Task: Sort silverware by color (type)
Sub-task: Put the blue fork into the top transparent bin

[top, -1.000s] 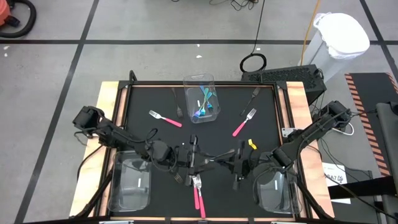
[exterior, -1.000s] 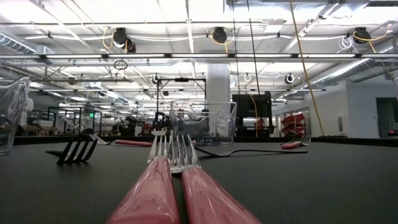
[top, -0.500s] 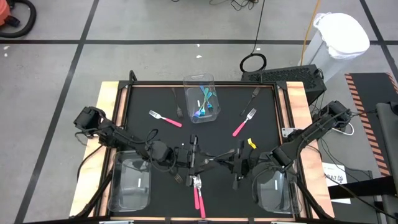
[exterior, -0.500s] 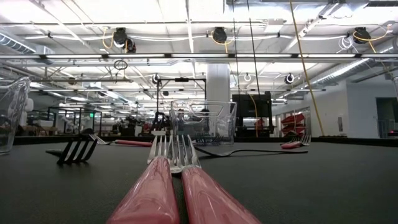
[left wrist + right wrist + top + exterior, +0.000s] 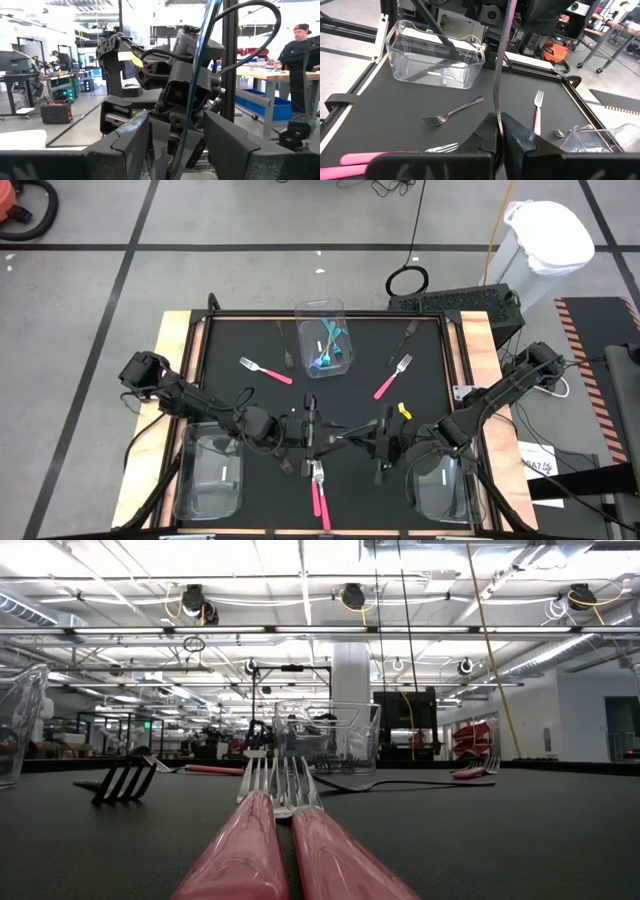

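1. A clear bin [image 5: 320,312] at the far middle of the table holds a small heap of teal-handled utensils [image 5: 327,350]
2. Two more clear bins sit at the near corners, the left bin [image 5: 190,480] and the right bin [image 5: 462,492]; only a small pale strip shows on the floor of each
3. On the black mat [image 5: 230,405], a pink fork [image 5: 265,370] lies left of the middle bin and another pink fork [image 5: 390,378] lies to its right
4. Two pink-handled forks [image 5: 320,495] lie side by side at the near edge, their handles filling the front of the low view
5. Dark forks lie near the far edge, one [image 5: 283,340] left of the middle bin and one [image 5: 405,335] to its right; a third dark fork [image 5: 120,782] lies nearer
6. Behind the table is an open workshop with ceiling lights, benches and a person [image 5: 300,50] at a table
7. The left gripper [image 5: 175,145] hovers near the mat's middle, fingers apart; a teal handle [image 5: 200,65] rises through the gap, and I cannot tell whether it is clamped
8. The right gripper [image 5: 499,131] faces it, just beside it, fingers pressed together on a thin pink handle [image 5: 501,65] that stands upright
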`<state>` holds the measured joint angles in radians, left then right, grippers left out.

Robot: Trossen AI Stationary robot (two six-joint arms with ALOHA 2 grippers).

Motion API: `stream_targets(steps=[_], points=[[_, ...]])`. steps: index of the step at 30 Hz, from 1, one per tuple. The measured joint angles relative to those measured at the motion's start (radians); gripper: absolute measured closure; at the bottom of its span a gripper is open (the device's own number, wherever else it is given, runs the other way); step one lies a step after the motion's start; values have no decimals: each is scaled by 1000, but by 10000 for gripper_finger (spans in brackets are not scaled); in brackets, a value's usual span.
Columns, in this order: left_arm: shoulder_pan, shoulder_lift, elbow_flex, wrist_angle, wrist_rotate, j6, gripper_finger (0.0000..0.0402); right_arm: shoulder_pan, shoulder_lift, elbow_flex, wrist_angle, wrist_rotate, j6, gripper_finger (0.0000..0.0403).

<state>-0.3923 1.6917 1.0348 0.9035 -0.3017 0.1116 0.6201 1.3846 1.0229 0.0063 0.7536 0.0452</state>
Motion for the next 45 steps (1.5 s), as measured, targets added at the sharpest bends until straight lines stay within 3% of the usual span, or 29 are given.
stream_targets(steps=[4,12,20,38,45], points=[[0,0,0,0,5,6,236,0,9,0,3,0,-1,398],[1,0,0,-23,13,9,318,-32,41,0,27,-74,-10,398],[1,0,0,-36,25,11,387,-38,42,0,28,-74,-26,398],[2,-1,0,-50,31,6,396,-36,42,0,29,-72,-31,397],[4,-1,0,-64,31,0,399,-35,41,0,32,-32,-15,360]])
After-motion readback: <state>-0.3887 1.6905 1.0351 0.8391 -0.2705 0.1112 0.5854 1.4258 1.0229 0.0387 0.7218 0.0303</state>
